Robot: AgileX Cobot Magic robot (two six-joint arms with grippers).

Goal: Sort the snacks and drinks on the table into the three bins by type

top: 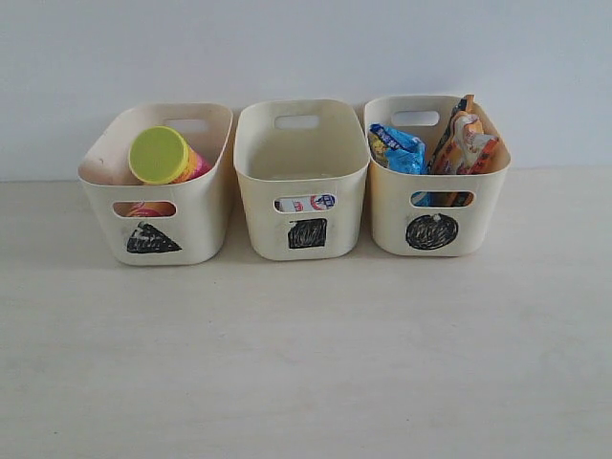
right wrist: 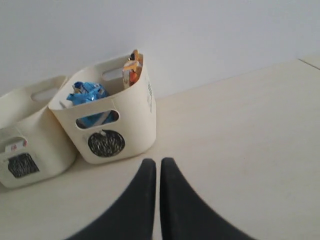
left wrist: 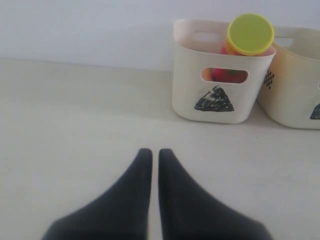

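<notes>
Exterior view: you are looking at three tubs standing in a row at the far side of the table (top: pixel 306 373), with nothing lying loose on it. The chip tube (top: pixel 164 156) is leaning in the triangle bin (top: pixel 196 215) on the left. A white-and-blue carton (top: pixel 308 203) is showing through the handle cutout of the square bin (top: pixel 258 225) in the middle. The blue bag (top: pixel 400 148) and the orange-white bag (top: pixel 467 143) are standing in the circle bin (top: pixel 387 225) on the right. The purple box is not showing. The tube is probably handling as stiff, light and smooth, so you would be closing around its body below the lid. The bags are likely soft, crinkly and slippery, best pinched at a top seam. The carton is likely crushing if squeezed hard. The print on the carton and bags is too small to read, and only the scribbled shapes are legible.

Left wrist view: your left claw (left wrist: pixel 151 152) is clenched on nothing, sitting over bare table near the triangle bin. No brand is showing on the tube.

Right wrist view: your right claw (right wrist: pixel 154 162) is likewise clenched and empty, just in front of the circle bin. No lettering is resolving here either.
</notes>
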